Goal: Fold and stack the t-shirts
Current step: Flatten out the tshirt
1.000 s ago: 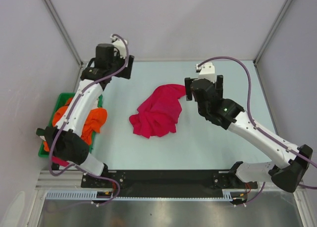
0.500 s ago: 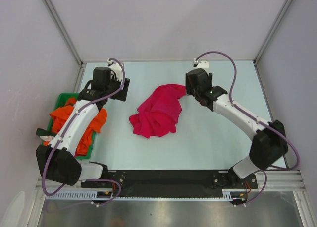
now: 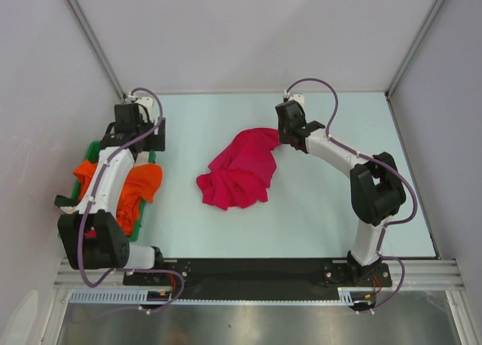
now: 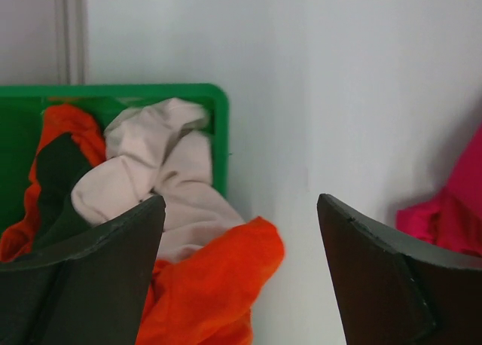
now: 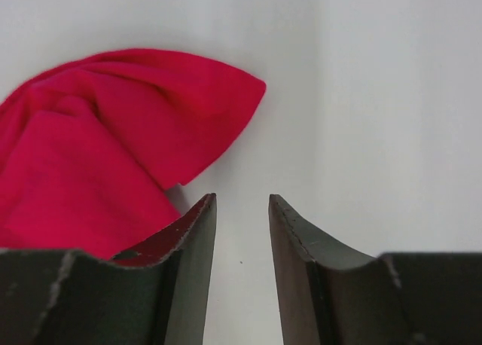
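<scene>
Pale table (image 3: 316, 209), grey walls (image 3: 248, 36) | left claw (image 4: 241, 202) wide, empty | right claw (image 5: 242, 198) narrow gap, empty

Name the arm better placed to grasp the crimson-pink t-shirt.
Right. The right claw sits beside the crumpled crimson-pink cloth t-shirt; the left claw hovers by the green plastic tray.

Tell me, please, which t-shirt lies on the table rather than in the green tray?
The crimson-pink t-shirt, crumpled alone on the table; the orange ones and a pale garment are heaped in the green tray.
</scene>
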Controlling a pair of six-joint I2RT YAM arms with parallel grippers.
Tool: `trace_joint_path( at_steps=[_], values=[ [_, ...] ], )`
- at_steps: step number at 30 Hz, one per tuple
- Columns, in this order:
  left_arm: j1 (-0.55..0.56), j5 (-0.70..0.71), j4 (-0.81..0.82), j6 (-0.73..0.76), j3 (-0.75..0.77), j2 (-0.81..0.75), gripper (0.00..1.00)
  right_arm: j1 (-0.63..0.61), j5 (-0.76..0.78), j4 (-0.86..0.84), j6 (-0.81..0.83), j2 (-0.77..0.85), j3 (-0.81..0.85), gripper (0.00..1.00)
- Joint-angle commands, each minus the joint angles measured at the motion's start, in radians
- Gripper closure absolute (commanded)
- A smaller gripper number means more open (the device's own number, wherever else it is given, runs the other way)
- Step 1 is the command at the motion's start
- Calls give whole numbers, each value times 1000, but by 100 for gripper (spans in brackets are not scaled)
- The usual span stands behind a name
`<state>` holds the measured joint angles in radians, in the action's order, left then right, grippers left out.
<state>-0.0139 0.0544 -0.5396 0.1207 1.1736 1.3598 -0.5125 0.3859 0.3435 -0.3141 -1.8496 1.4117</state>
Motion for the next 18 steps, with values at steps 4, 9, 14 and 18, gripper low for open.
trace_joint_path(
  at_steps=[4, 9, 14, 18],
  values=[
    [-126, -45, 0, 2, 109, 24, 13, 5, -39, -47, 4, -14, 55, 50],
    [-109, -235, 0, -41, 86, -21, 13, 37, -48, -46, -25, -46, 46, 47],
    [-87, -266, -2, -66, 48, -19, 15, 80, -74, -47, -52, -132, 78, 49],
    [-78, -265, -3, -52, 28, -25, 15, 94, -107, -44, -62, -215, 157, 49]
  ],
)
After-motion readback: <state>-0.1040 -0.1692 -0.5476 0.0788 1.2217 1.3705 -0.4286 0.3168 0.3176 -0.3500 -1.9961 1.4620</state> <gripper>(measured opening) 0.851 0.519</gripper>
